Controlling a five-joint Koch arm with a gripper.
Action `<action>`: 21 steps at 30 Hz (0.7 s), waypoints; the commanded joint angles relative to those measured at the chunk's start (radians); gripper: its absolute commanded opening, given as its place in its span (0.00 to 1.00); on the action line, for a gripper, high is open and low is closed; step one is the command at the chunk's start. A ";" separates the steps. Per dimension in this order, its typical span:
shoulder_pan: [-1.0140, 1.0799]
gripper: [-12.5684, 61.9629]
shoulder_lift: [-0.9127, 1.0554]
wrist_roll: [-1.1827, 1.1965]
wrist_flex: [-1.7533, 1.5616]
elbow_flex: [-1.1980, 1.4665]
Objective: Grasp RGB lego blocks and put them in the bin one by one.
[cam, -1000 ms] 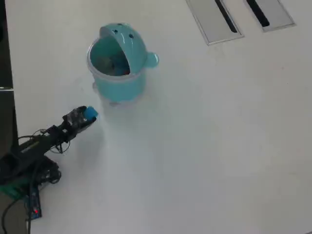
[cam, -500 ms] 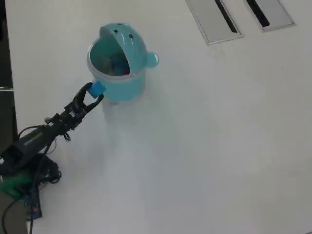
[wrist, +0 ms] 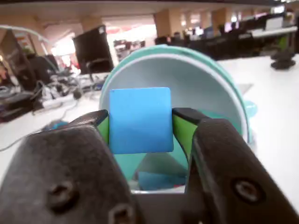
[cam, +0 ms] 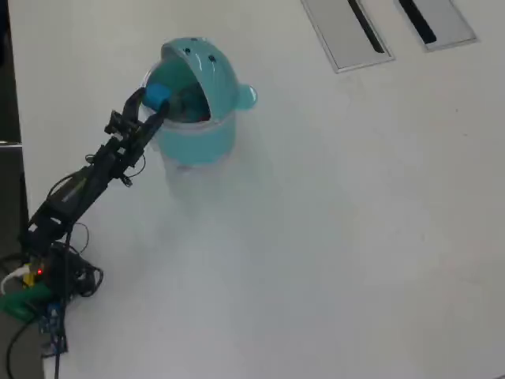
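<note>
Between your gripper's [wrist: 140, 122] green-lined fingers [wrist: 182, 130] sits the blue block [wrist: 140, 120], clamped on both sides and held square in the wrist view. From overhead, you have the gripper [cam: 152, 101] and block [cam: 158, 95] over the open mouth of the teal bin [cam: 196, 134], at its left rim, the domed lid [cam: 211, 69] tipped back behind. Another blue piece [wrist: 156, 179] lies inside the bin. The bin stands on the white table [cam: 331, 237].

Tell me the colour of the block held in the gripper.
Blue. The block, clamped in the gripper, shows best in the wrist view.
</note>
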 commanded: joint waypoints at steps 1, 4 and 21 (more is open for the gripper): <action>0.011 0.30 0.011 -0.020 -0.080 -0.104; 0.029 0.30 -0.087 -0.038 -0.089 -0.216; 0.005 0.41 -0.328 -0.080 -0.091 -0.373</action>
